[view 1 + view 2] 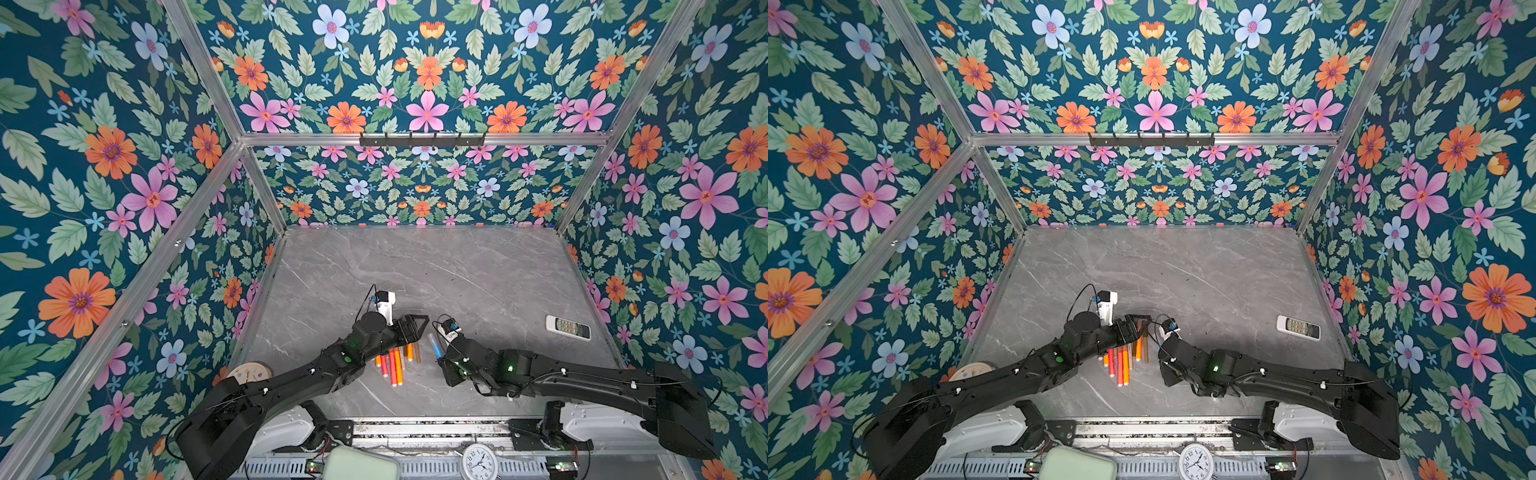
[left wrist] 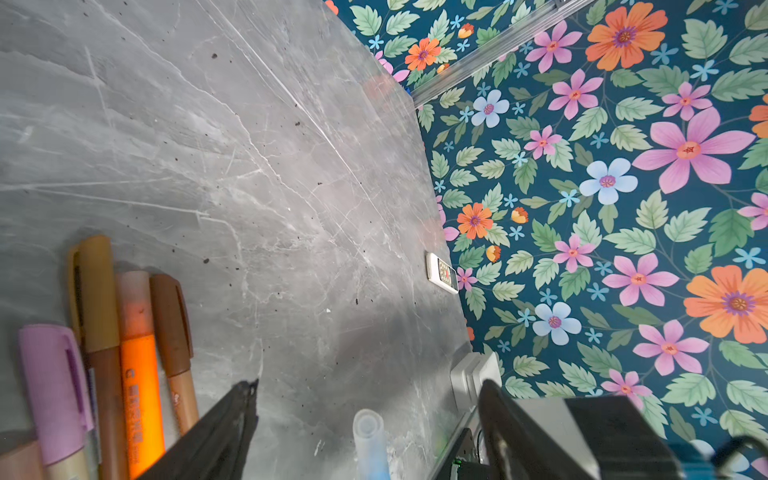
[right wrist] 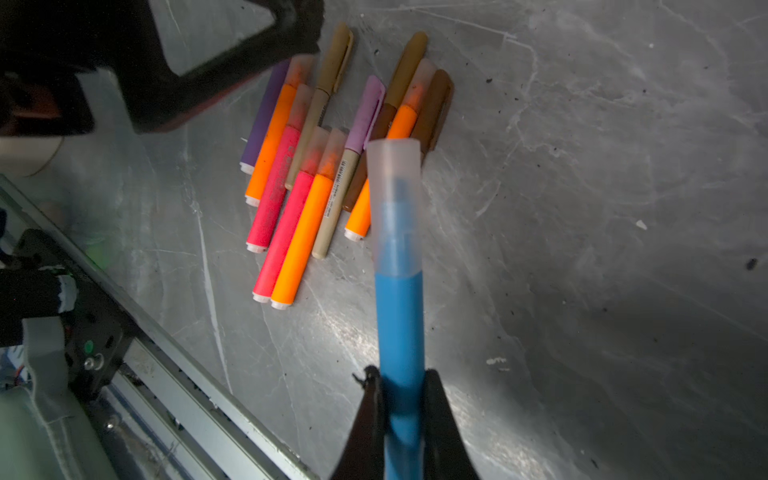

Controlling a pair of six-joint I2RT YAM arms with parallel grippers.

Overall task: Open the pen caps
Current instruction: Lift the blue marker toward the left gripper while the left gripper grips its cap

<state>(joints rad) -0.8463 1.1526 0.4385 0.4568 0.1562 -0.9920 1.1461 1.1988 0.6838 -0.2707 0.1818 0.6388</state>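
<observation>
Your grey marbled tabletop (image 1: 478, 266), scratched and dark-specked, sits in a booth of blue floral wallpaper (image 1: 428, 62) framed by aluminium rails (image 1: 291, 139), with a white remote (image 1: 567, 327) near its right edge. Your right gripper (image 3: 401, 384) is clamped on a blue pen (image 3: 399, 316), and the pen's frosted cap (image 3: 395, 199) shows between the wide-spread jaws of your left gripper (image 2: 369, 384), touching neither. The other pens (image 1: 395, 361) lie side by side near the front, pen caps (image 3: 316, 79) on.
</observation>
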